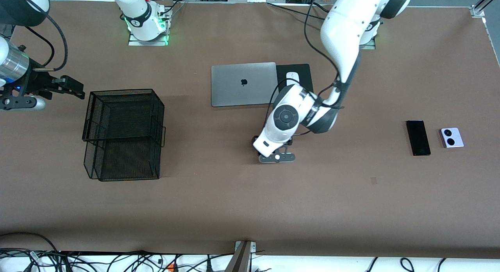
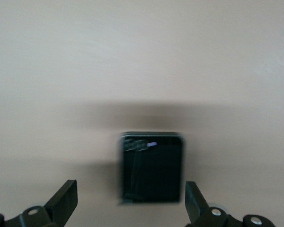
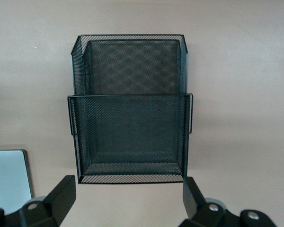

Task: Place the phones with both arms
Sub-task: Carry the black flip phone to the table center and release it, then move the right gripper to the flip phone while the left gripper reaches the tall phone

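A: The squarish black phone (image 2: 152, 166) is lying flat on the table (image 1: 218, 201), under the left gripper (image 2: 132, 201), between its spread fingers, ungripped.

B: The right gripper (image 3: 128, 201), fingers apart and empty, is waiting above the mesh tray (image 1: 123, 133). Probably next: fetching the phone.

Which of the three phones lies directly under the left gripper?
The squarish black folded phone, lying between the open left gripper's fingers. The slim black slab and lilac-white phone lie together toward the left arm's end.

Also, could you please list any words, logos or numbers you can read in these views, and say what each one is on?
No readable words or numbers.
Apple logo, no lettering: on the lid of the closed grey laptop.
Light marking on the black band near the left arm's wrist: too small to read.
Folded black phone: a blurred glint, no legible text.
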### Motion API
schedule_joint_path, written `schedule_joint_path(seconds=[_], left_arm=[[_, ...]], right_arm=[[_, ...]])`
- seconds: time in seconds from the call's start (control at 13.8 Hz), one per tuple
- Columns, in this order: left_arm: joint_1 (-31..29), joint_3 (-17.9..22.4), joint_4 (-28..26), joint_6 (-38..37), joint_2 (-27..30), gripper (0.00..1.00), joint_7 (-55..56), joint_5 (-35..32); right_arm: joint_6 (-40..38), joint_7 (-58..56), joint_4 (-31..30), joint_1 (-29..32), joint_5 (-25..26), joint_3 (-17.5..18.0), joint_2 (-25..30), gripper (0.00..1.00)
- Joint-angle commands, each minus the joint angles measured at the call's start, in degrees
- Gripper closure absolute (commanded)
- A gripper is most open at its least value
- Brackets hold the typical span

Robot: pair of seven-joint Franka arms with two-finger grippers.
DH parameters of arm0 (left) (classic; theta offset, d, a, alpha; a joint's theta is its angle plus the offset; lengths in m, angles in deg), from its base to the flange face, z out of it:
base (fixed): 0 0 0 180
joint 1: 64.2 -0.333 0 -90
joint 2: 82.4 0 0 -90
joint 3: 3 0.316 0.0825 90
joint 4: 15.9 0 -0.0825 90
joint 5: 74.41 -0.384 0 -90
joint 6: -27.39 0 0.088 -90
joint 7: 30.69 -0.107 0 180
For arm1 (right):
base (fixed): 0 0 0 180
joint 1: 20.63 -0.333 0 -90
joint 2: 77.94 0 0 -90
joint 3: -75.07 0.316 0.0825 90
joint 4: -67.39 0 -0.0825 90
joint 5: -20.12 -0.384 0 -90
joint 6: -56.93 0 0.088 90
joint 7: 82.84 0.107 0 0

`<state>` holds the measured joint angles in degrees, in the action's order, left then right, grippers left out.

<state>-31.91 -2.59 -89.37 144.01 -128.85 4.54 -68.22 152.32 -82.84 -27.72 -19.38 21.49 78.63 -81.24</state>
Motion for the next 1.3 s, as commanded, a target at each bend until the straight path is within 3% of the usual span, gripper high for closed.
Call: schedule_joint_path(seconds=[0.0, 0.22, 0.36, 0.58, 0.94, 1.23], left_arm=[[-7.1, 0.2, -1.8, -13.0, 8.2, 0.0, -4.5, 0.3], [-17.0, 1.1, -1.9, -22.6, 11.6, 0.0, -14.4, -0.1], [-22.3, 1.8, -2.0, -23.8, 13.0, 0.0, -21.3, -0.8], [-30.3, 2.0, -2.5, -25.5, 13.5, 0.0, -28.5, -7.1], [-39.0, 2.1, -7.7, -23.1, 13.1, 0.0, -37.6, -12.0], [-45.5, 1.9, -19.2, -5.2, 13.2, 0.0, -48.9, -13.9]], right_arm=[[0.9, 1.3, 0.3, -1.4, -0.8, -0.1, -0.9, 0.0], [1.3, 10.0, 0.3, -6.2, -0.9, -0.1, -2.1, 0.0], [4.6, 16.8, 0.4, -11.5, -1.0, -0.1, -4.1, 0.0], [12.2, 25.6, 1.9, -20.7, -1.0, -0.1, -9.7, 0.0], [14.2, 46.6, 22.6, -35.9, -0.4, -0.3, -29.4, 0.0], [17.0, 56.5, 33.7, -44.3, 3.3, -0.8, -40.6, 0.0]])
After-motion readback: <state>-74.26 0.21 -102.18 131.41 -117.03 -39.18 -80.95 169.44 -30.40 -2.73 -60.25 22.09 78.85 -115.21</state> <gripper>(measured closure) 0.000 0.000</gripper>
